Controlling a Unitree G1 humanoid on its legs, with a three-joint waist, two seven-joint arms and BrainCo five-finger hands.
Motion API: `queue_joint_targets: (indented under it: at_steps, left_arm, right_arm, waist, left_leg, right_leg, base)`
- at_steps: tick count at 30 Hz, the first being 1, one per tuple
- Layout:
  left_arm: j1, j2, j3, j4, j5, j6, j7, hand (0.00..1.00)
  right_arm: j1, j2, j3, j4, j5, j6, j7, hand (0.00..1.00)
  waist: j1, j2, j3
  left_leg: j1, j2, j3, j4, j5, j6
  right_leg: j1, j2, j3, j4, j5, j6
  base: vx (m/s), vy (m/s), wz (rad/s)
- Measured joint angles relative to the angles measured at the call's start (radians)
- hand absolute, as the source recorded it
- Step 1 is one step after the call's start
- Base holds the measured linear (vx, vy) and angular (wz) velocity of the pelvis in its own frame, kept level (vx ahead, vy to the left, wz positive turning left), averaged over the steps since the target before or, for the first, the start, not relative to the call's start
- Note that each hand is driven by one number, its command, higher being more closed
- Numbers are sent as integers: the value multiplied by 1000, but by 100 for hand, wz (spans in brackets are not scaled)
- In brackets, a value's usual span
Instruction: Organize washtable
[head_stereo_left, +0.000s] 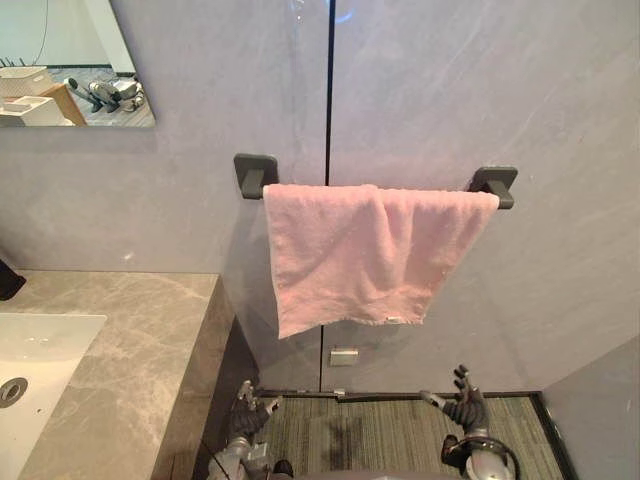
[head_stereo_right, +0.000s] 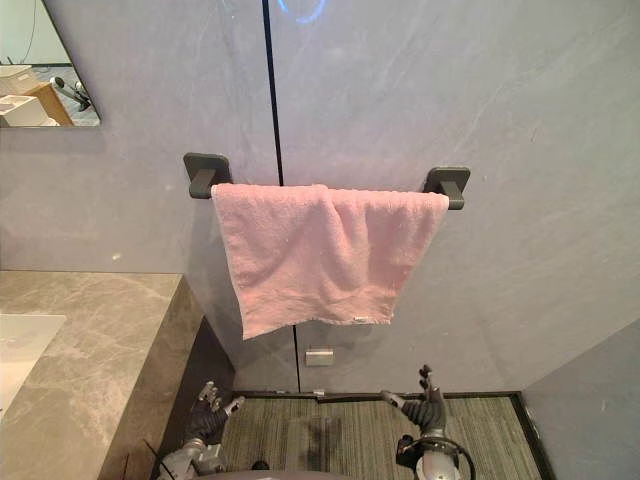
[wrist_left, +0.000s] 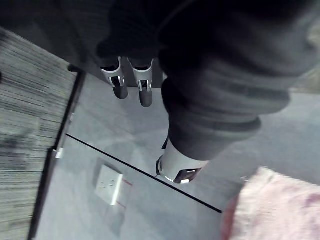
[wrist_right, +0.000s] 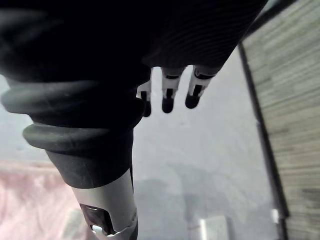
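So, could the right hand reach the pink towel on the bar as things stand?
Probably yes: the right hand hangs open and empty well below the pink towel, with only bare wall between them, so raising the arm should do.

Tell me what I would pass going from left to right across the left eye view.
Sink → counter → left bracket → towel → right bracket

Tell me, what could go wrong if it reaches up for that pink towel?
The towel hangs crooked, so a tug could slide it off the bar onto the floor. The left hand and right hand hang low, both open; if it rises, the left one might clip the counter edge beside it.
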Motion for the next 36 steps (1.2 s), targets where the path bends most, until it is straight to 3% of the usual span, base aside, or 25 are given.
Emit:
queue_joint_targets:
  at_steps: [5,12,14,17,18,20,22,24,25,27,28,29,30,31,32,33,34,35,36]
  left_arm:
    - [-44,1,1,105,46,2,20,0]
    - [-137,19,36,219,87,2,69,0]
    - [-188,37,37,234,103,2,90,0]
    - [-221,36,40,260,125,5,108,0]
    - [-234,38,43,263,148,5,110,0]
    - [-246,38,51,263,156,2,112,0]
    - [-255,37,72,274,167,2,116,0]
    - [-253,37,84,305,181,5,127,0]
    - [-257,28,89,307,183,4,134,0]
    - [-254,11,99,306,183,-4,137,0]
    - [-253,8,100,308,183,-5,141,0]
    - [-254,3,99,313,183,-5,149,0]
    - [-256,-3,99,321,183,-6,152,0]
    - [-259,-11,96,330,183,-4,153,0]
    - [-260,-11,91,328,183,-5,155,0]
    - [-258,-14,85,330,182,-2,156,0]
    - [-262,-12,79,334,182,-1,155,0]
    - [-271,2,74,334,183,-3,155,0]
    - [-274,-4,74,344,186,-1,155,0]
  right_arm:
    - [-14,0,7,85,-3,14,-2,0]
    - [-71,-8,18,162,-9,21,-8,0]
    - [-137,-9,21,167,-11,23,-9,0]
    - [-158,-16,42,167,-12,30,-9,0]
    - [-155,-17,56,166,-15,32,-9,0]
    - [-154,-17,60,167,-17,33,-8,0]
    - [-172,-18,71,165,-36,33,-8,0]
    - [-191,-18,97,165,-51,34,-8,0]
    - [-203,-22,102,167,-51,38,-7,0]
    - [-215,-41,121,167,-50,41,-8,0]
    - [-224,-53,137,167,-50,40,-9,0]
    - [-233,-59,143,167,-50,40,-10,0]
    - [-236,-62,144,167,-50,40,-11,0]
    - [-234,-77,138,168,-50,41,-21,0]
    - [-210,-91,133,170,-50,42,-31,0]
    - [-209,-103,131,185,-50,44,-36,0]
    - [-213,-101,119,193,-50,46,-41,0]
    - [-226,-99,102,197,-50,50,-49,0]
    - [-241,-104,96,197,-49,50,-48,0]
  waist:
    - [7,4,3]
    - [44,-6,19]
    - [51,-11,78]
    - [53,-3,86]
    - [52,0,92]
    - [53,-15,82]
    - [56,-22,78]
    - [59,-38,71]
    - [74,-21,77]
    - [107,10,76]
    - [111,16,68]
    - [109,23,64]
    - [105,43,60]
    - [89,69,71]
    - [76,59,80]
    - [73,72,80]
    - [66,59,86]
    - [67,45,95]
    - [70,49,93]
  left_leg:
    - [0,-6,4,0,-5,2]
    - [-27,-8,43,1,-21,2]
    - [-62,-5,56,7,-21,3]
    - [-111,40,35,29,-16,9]
    - [-138,49,5,87,-37,11]
    - [-193,51,-39,168,-57,6]
    - [-258,59,-64,228,-58,6]
    - [-321,69,-81,306,-59,5]
    - [-346,95,-87,341,-55,-3]
    - [-357,151,-88,348,-34,-34]
    - [-374,176,-95,343,-16,-60]
    - [-391,198,-116,324,8,-79]
    - [-399,214,-130,302,35,-80]
    - [-395,237,-147,234,128,-40]
    - [-380,234,-94,189,136,22]
    - [-360,238,-56,170,26,2]
    - [-360,235,-30,173,-40,-7]
    - [-370,222,28,255,-36,-15]
    - [-372,188,33,389,-36,-14]
  right_leg:
    - [-1,-2,2,0,-5,0]
    - [-71,-9,40,44,-23,12]
    - [-127,-15,64,111,-28,14]
    - [-196,13,114,191,5,24]
    - [-231,-8,126,369,-44,-10]
    - [-228,-58,164,496,-50,-8]
    - [-212,-99,219,520,-48,-12]
    - [-136,-123,294,428,-10,-32]
    - [-92,-89,322,363,-74,27]
    - [-52,-50,294,293,-159,89]
    - [-36,-29,236,254,-228,80]
    - [-34,-4,195,233,-273,38]
    - [-36,16,175,228,-293,18]
    - [-40,56,126,255,-294,13]
    - [-38,66,74,283,-303,-14]
    - [-40,74,43,306,-299,-32]
    - [-42,65,28,314,-297,-38]
    - [-61,35,19,335,-298,-57]
    - [-77,16,27,340,-297,-57]
  base:
    - [5,1,-1]
    - [24,1,-16]
    - [41,4,-16]
    - [81,18,17]
    - [112,-14,47]
    - [124,-127,72]
    - [22,-262,58]
    - [-140,-475,46]
    - [-206,-558,32]
    - [-257,-460,2]
    - [-300,-461,12]
    - [-271,-381,30]
    - [-278,-344,70]
    - [-328,-372,102]
    - [-326,-388,115]
    - [-227,-262,88]
    - [-161,-182,53]
    - [-132,-101,22]
    - [-122,-76,3]
